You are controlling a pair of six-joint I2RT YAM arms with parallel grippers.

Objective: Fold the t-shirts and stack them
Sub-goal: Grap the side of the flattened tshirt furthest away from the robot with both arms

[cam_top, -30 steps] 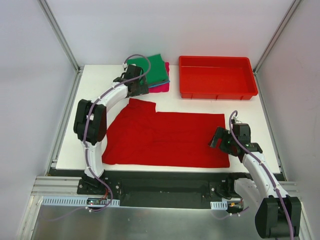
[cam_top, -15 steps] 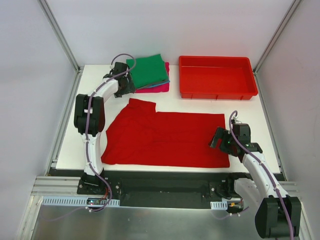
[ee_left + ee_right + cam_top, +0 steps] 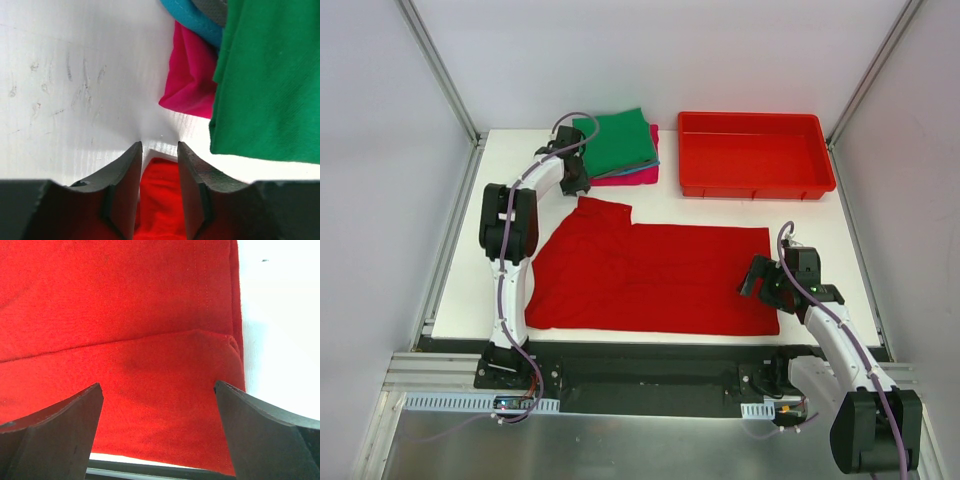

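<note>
Shifted leftward since a second ago: left jaws, narrowed from wide to part-closed, astride far corner of large bright red short-sleeved cloth t-shirt (image 3: pixel 650 275); grip not confirmable. Nearest: right jaws spread wide over its near right hem corner, holding nothing. Shirt flat on white tabletop (image 3: pixel 820 230). Beyond: square-folded green t-shirt (image 3: pixel 617 140) atop teal-blue t-shirt (image 3: pixel 192 15), magenta-pink t-shirt (image 3: pixel 192 80). Already folded in half lengthwise; next calls for pinching both corners, lifting together.

I'm driving this in a robotics lab cell: plain white panels (image 3: pixel 670 50) close in the white table (image 3: pixel 720 212) on three sides, aluminium posts (image 3: pixel 440 72) rise from its far corners, and a steel base plate (image 3: pixel 650 450) lies along its near edge.
</note>
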